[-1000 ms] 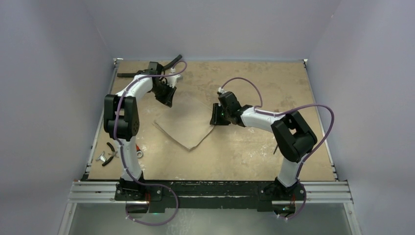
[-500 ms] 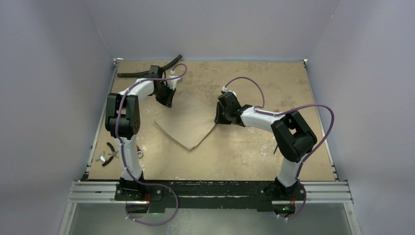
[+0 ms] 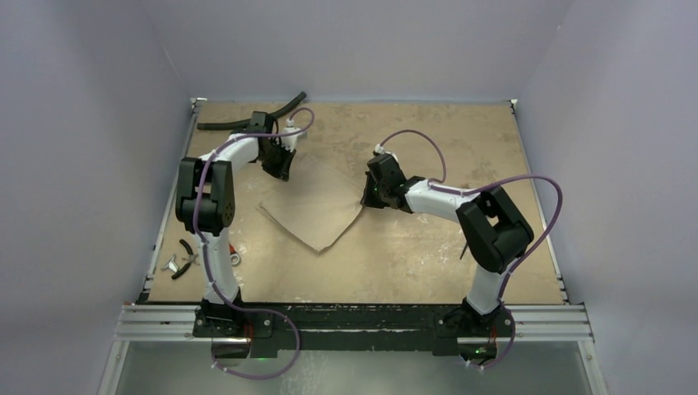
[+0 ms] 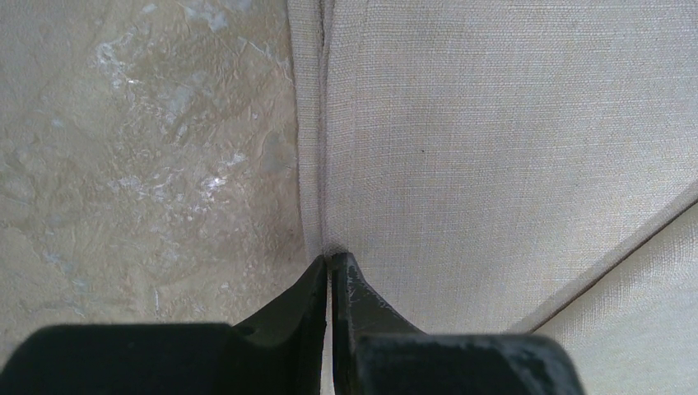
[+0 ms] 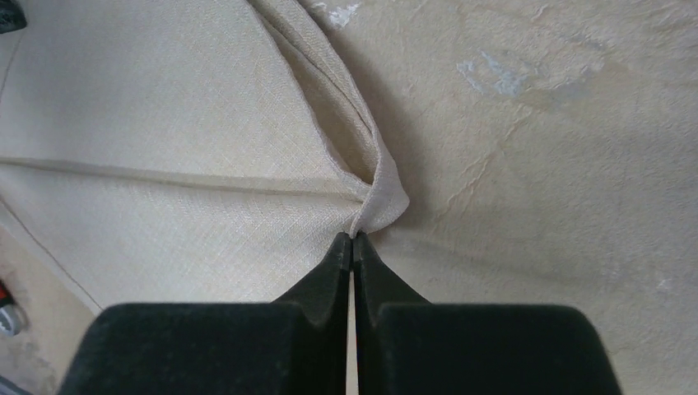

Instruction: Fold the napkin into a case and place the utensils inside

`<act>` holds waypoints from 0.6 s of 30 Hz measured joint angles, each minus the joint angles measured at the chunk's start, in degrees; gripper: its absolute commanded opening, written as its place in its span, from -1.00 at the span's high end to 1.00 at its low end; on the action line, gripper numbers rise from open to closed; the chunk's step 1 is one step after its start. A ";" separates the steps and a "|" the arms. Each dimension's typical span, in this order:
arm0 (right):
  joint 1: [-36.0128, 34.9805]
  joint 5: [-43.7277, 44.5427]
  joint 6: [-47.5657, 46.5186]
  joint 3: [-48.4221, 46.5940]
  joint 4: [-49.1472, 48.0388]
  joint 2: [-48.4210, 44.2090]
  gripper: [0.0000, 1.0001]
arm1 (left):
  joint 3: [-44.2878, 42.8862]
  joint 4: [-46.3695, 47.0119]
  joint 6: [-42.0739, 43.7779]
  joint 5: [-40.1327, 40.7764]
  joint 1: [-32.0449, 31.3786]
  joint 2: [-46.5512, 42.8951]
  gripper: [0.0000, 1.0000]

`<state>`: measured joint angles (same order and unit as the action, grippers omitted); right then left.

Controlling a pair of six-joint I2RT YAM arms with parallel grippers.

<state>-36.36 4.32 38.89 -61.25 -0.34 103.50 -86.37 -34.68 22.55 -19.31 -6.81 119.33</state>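
Near the middle of the sandy, mottled surface, a soft beige-tan square cloth napkin lies flat and turned like a diamond, with one corner pointing toward the lower edge of the top view. Its colour almost matches the board beneath (only the hems and a faint straight line across the weave give its outline away).

At the napkin's upper left edge, the black two-fingered left end effector is down on the cloth. In the left wrist view its fingertips are pressed together on the stitched hem, which runs straight up the frame from between them.

At the napkin's right corner, the matching right end effector has its fingertips closed on a small puckered tuck of fabric. In the right wrist view the hem curls up off the surface and into the pinch.

A long black curved hose lies in the upper left of the top view, well apart from the cloth. Black-handled pliers rest by the left rim, lower down.
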 measured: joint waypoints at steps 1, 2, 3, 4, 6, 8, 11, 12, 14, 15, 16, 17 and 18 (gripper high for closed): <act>0.00 -0.90 0.50 0.13 -0.31 -0.04 1.00 | 0.11 0.11 0.04 0.00 0.00 -0.09 0.92; 0.00 -1.31 0.98 0.22 -0.42 -0.07 1.00 | 0.24 0.28 0.09 0.00 0.00 -0.13 0.93; 0.00 -1.75 1.33 0.22 -0.42 -0.07 1.00 | 0.50 0.48 0.13 -0.02 0.02 -0.33 0.93; 0.00 -2.23 1.57 0.22 -0.44 -0.07 1.00 | 0.79 0.74 0.17 -0.02 0.02 -0.46 0.93; 0.02 -2.60 2.10 0.20 -0.44 -0.07 1.00 | 1.22 1.16 0.52 -0.07 0.02 -0.72 0.93; 0.22 -3.04 2.49 0.17 -0.42 -0.07 1.00 | 1.66 1.57 0.66 -0.11 0.02 -0.96 0.94; 1.07 -4.46 3.10 -0.02 -0.57 -0.07 1.00 | 2.32 2.16 1.09 -0.26 0.02 -1.31 0.99; 1.55 -5.27 3.34 -0.04 -0.85 0.00 1.00 | 2.64 2.45 1.25 -0.35 0.02 -1.53 0.99; 2.67 -6.45 3.82 -0.02 -1.81 0.28 1.00 | 3.30 2.60 1.90 -0.39 0.02 -1.95 0.99; 3.23 -7.06 4.02 0.00 -2.38 0.42 1.00 | 3.69 2.67 2.16 -0.39 0.02 -2.23 1.00; 4.09 -8.15 4.28 0.22 -3.56 0.55 1.00 | 4.04 2.62 2.56 -0.39 0.02 -2.47 1.00; 4.79 -8.94 4.57 0.50 -4.52 0.59 1.00 | 4.42 2.64 2.78 -0.39 0.02 -2.71 1.00; 5.44 -9.97 4.79 0.92 -5.79 0.59 1.00 | 4.63 2.64 3.04 -0.39 0.02 -2.89 1.00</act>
<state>-30.92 -5.65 43.68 -60.34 -6.13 104.09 -81.73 -32.03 25.58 -19.70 -6.79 116.44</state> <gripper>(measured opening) 0.008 0.008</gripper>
